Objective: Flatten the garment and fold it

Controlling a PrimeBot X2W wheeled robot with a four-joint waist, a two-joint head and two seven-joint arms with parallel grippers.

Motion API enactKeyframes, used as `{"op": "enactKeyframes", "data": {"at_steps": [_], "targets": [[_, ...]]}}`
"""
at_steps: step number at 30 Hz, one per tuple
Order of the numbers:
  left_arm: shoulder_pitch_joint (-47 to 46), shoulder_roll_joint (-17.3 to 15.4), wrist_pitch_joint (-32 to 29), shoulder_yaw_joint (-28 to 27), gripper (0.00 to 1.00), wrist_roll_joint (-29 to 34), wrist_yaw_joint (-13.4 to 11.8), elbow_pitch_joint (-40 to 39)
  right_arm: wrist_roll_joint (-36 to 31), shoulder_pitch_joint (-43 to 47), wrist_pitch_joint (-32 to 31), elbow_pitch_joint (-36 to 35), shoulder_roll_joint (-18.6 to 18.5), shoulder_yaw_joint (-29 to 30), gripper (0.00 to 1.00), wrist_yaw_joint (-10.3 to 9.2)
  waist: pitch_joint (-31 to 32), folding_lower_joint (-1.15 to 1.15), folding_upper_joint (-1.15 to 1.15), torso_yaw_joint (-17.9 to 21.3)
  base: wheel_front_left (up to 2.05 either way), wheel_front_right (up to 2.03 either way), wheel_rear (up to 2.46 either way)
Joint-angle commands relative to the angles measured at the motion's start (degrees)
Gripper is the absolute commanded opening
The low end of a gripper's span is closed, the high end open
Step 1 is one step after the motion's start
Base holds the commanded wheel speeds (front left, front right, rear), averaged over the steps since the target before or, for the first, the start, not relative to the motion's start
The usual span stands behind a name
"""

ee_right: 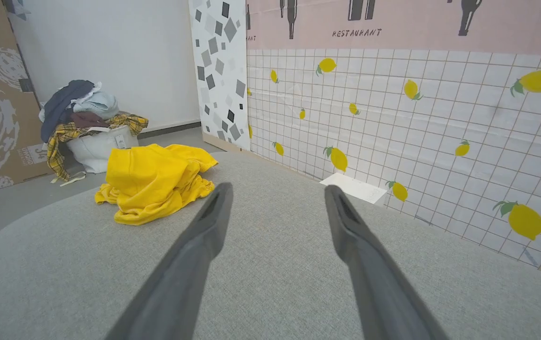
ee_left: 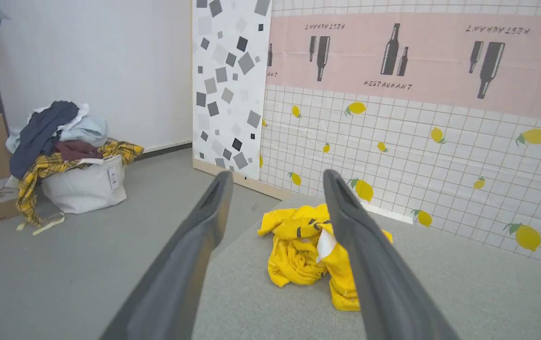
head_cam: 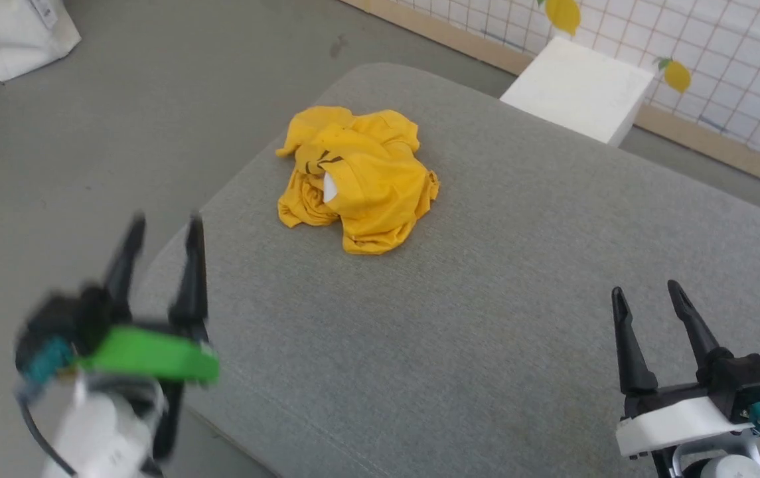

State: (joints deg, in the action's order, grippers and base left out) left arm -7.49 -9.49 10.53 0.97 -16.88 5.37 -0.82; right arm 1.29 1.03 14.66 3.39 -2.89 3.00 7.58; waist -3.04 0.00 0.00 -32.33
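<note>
Yellow thin cloth: the garment (head_cam: pixel 360 179) lies crumpled in a heap at the upper centre of the head view, on a grey padded surface (head_cam: pixel 499 318). I judge it light, limp and quick to bunch, best pinched at a loose outer edge rather than the middle. My left gripper (head_cam: pixel 166 222), lower left, and right gripper (head_cam: pixel 646 290), lower right, both stand spread and empty, well apart from it.
</note>
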Motion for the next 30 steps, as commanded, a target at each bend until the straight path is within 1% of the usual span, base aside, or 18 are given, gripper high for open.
{"op": "enactKeyframes", "data": {"at_steps": [1, 5, 9, 10, 13, 15, 17, 24, 28, 30], "targets": [[-3.5, -1.4, -1.6, 0.4, 1.0, -0.4, 0.6, -1.2, -0.5, -1.2, 0.3, -0.5, 0.0, 0.1, 1.0, -0.09, -1.8, 0.0, 0.0, 1.3, 0.0, 0.0, 0.0], [-11.8, -5.3, -6.9, 1.7, 1.0, -1.8, 1.4, -2.7, -1.8, -2.8, -0.5, -2.2, 0.0, -0.2, 1.0, -0.09, -5.1, 0.0, 0.0, 3.0, 0.0, 0.0, 0.0], [-21.1, -7.2, -11.0, 1.9, 1.0, -5.3, 1.8, -1.6, -3.6, -4.7, -2.5, -5.4, 0.0, -0.4, 1.0, -0.09, -9.3, 0.0, 0.0, 4.6, 0.0, 0.0, 0.0], [-23.3, -7.3, -12.0, 1.9, 1.0, -6.5, 1.8, -0.8, -4.0, -5.1, -3.0, -6.3, 0.0, -0.5, 1.0, -0.09, -10.3, 0.0, 0.0, 4.9, 0.0, 0.0, 0.0], [-30.4, -9.3, -15.3, 2.2, 1.0, -8.3, 1.9, 2.4, -5.3, -6.9, -5.1, -10.0, 0.0, -1.5, 1.0, -0.09, -14.0, 0.0, 0.0, 6.3, 0.0, 0.0, 0.0], [-34.2, -11.1, -16.9, 2.7, 1.0, -8.5, 2.0, 4.9, -6.2, -8.1, -6.2, -12.3, 0.0, -2.0, 1.0, -0.09, -16.4, 0.0, 0.0, 7.2, 0.0, 0.0, 0.0], [-37.3, -12.1, -17.9, 3.2, 1.0, -9.0, 2.0, 7.3, -7.0, -9.2, -7.2, -14.5, 0.0, -2.4, 1.0, -0.09, -18.8, 0.0, 0.0, 7.9, 0.0, 0.0, 0.0], [-43.4, -13.4, -20.2, 6.7, 1.0, -11.1, 2.1, 15.0, -9.8, -12.2, -10.6, -20.0, 0.0, -3.9, 1.0, -0.09, -26.5, 0.0, 0.0, 9.8, 0.0, 0.0, 0.0], [-44.5, -16.0, -22.1, 10.8, 1.0, -12.9, 2.1, 17.7, -10.5, -13.6, -11.6, -21.6, 0.0, -4.7, 1.0, -0.09, -29.7, 0.0, 0.0, 11.2, 0.0, 0.0, 0.0], [-44.4, -17.7, -23.9, 13.2, 1.0, -14.7, 2.1, 19.1, -10.6, -14.1, -11.9, -21.9, 0.0, -4.9, 1.0, -0.09, -30.7, 0.0, 0.0, 12.0, 0.0, 0.0, 0.0]]}}
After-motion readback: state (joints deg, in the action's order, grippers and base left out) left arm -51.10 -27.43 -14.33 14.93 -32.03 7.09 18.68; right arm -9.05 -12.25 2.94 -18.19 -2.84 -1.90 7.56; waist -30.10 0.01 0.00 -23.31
